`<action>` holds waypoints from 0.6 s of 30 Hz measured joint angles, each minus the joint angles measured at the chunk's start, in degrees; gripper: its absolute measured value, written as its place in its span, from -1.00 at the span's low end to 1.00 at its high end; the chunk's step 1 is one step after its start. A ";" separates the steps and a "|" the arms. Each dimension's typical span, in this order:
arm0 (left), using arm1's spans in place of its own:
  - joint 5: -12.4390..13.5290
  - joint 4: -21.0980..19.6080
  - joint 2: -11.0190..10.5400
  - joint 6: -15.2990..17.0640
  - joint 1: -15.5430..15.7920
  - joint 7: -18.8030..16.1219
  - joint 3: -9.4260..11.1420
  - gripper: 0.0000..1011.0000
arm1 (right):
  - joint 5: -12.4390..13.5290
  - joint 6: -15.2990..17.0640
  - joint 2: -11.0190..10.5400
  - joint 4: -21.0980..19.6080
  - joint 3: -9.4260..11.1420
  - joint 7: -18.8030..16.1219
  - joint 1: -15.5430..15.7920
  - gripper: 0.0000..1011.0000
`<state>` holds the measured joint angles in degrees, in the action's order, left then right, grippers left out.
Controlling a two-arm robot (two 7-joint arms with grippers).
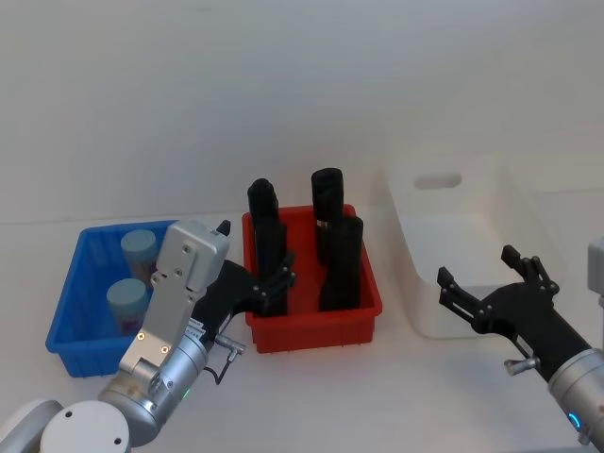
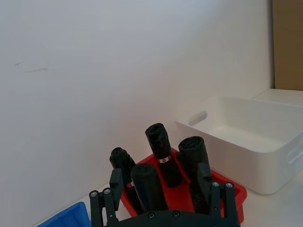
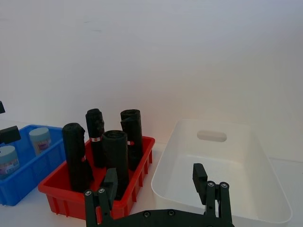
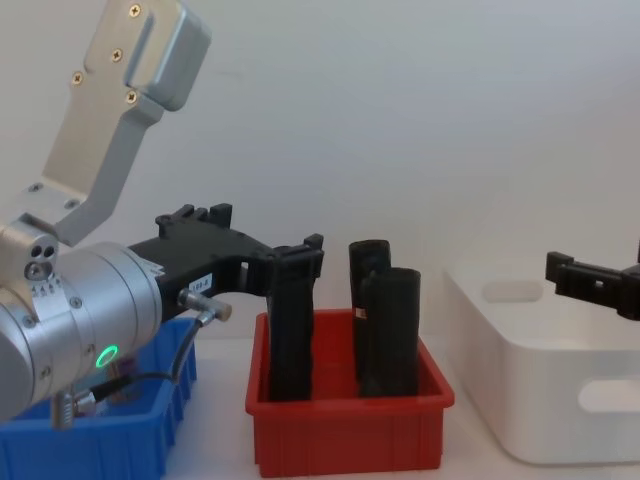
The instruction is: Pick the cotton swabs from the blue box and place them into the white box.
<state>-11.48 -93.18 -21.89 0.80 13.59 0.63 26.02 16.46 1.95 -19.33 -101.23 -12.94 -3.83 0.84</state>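
Observation:
Two cotton swab tubs, one at the back (image 1: 138,247) and one nearer (image 1: 125,300), stand in the blue box (image 1: 66,307) at the left. They also appear in the right wrist view (image 3: 40,139) (image 3: 7,160). My left gripper (image 1: 280,280) is open and hovers to the right of the blue box, at the red bin's front left corner, holding nothing. The white box (image 1: 408,247) sits at the right and looks empty (image 3: 165,172). In front of its near wall, my right gripper (image 1: 477,272) is open and empty.
A red bin (image 1: 311,332) with several tall black cylinders (image 1: 339,264) stands between the blue box and the white box. A plain white wall rises behind the table. Bare table runs along the front of the boxes.

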 joint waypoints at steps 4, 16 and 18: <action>0.00 0.00 0.00 0.00 0.00 0.00 0.00 0.98 | 0.00 0.00 0.00 0.00 0.00 0.00 0.00 0.98; 0.00 0.00 0.00 0.00 0.00 0.00 0.00 0.98 | 0.00 0.00 0.00 0.00 0.00 0.00 0.00 0.98; 0.00 0.00 0.00 0.00 0.00 0.00 0.00 0.98 | 0.00 0.00 0.00 0.00 0.00 0.00 0.00 0.98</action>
<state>-11.48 -93.18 -21.89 0.79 13.59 0.63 26.02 16.46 1.95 -19.33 -101.23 -12.94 -3.83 0.84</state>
